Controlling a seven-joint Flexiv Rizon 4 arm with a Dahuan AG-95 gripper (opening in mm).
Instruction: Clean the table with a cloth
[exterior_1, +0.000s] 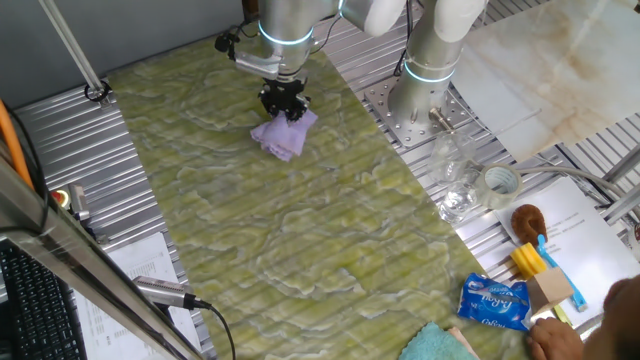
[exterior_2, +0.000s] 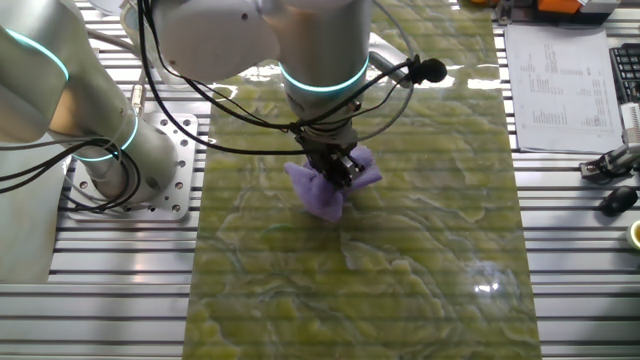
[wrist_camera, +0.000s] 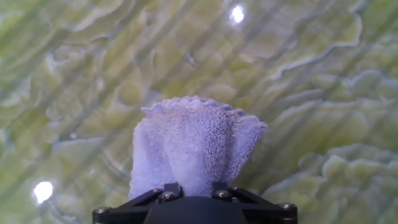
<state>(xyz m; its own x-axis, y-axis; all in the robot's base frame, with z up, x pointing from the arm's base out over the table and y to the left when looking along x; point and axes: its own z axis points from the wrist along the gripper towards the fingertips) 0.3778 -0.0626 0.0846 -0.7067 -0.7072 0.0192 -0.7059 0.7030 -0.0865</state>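
The lilac cloth (exterior_1: 283, 134) is held up over the green-yellow marbled table (exterior_1: 300, 240) near its far end. My gripper (exterior_1: 284, 103) stands straight above it, shut on the cloth's upper folds. In the other fixed view the gripper (exterior_2: 335, 166) pinches the cloth (exterior_2: 328, 196), whose lower part hangs above the table (exterior_2: 400, 280). In the hand view the cloth (wrist_camera: 189, 146) fans out from between my fingers over the table (wrist_camera: 311, 93).
The arm's base (exterior_1: 425, 90) stands on ribbed metal right of the table. At the near right lie a tape roll (exterior_1: 500, 182), a brush (exterior_1: 528, 218), a blue tissue packet (exterior_1: 493, 302) and a teal cloth (exterior_1: 435, 345). Papers (exterior_2: 560, 85) lie beside the table.
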